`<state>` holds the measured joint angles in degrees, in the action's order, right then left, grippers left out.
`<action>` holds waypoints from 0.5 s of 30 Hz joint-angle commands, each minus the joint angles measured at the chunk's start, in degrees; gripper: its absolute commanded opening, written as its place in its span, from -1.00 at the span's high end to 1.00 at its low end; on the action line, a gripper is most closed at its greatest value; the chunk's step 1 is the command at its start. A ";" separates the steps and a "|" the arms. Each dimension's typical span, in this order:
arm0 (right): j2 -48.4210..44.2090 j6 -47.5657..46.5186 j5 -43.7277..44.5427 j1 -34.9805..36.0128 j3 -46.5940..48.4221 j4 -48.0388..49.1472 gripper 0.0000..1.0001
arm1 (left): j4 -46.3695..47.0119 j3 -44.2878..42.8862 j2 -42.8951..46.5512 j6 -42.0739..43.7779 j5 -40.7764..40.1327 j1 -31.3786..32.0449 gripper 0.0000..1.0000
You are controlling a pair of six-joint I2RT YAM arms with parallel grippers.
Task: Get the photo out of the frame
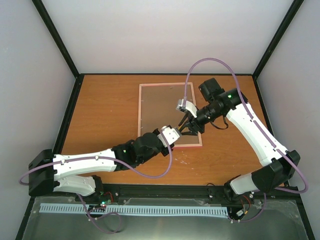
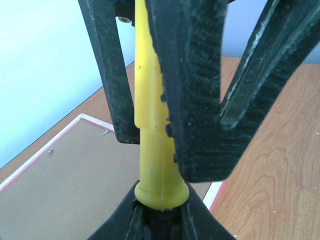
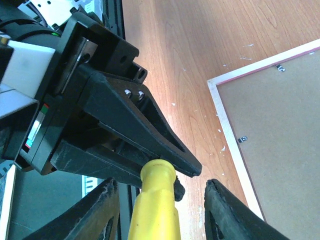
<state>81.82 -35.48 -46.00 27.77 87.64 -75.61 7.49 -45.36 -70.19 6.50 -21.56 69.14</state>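
The pink frame [image 1: 140, 115] lies face down on the table, its brown backing board [image 1: 165, 107] up. The photo is hidden under the board. A small yellow-handled screwdriver [image 1: 181, 128] hangs between both grippers over the frame's near right corner. My left gripper [image 1: 178, 132] is shut on the screwdriver's dark shaft end, just below the handle's flange [image 2: 162, 192]. My right gripper [image 1: 186, 124] is open, with one finger [image 3: 100, 210] on each side of the yellow handle [image 3: 155, 210] and a gap on its right side. The frame's corner also shows in the right wrist view [image 3: 216, 87].
Small metal tabs [image 3: 242, 139] hold the backing board [image 2: 65, 185] in the frame. Bare wooden table [image 1: 100, 115] lies left of the frame, about as much to its right [image 3: 200, 45]. Black uprights and white walls enclose the table.
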 commanded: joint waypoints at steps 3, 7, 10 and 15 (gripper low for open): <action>-1.41 0.33 1.13 -0.17 0.22 -0.02 0.20 | 1.48 -0.10 1.43 -1.19 -0.64 -0.50 0.98; -1.73 0.97 1.01 -0.17 -0.02 0.82 0.32 | 1.40 -0.23 1.27 -1.14 -0.31 -0.59 0.99; -1.83 1.42 0.70 -0.17 -0.07 1.42 0.46 | 1.11 -0.31 1.05 -1.35 -0.09 -0.66 0.98; -2.38 3.78 0.01 -0.17 -1.93 4.55 0.87 | -0.42 -0.85 -0.04 -3.81 -0.94 -0.86 0.61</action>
<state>81.19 -33.98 -45.50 27.77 87.33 -74.35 7.49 -45.36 -70.00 5.85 -21.67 68.75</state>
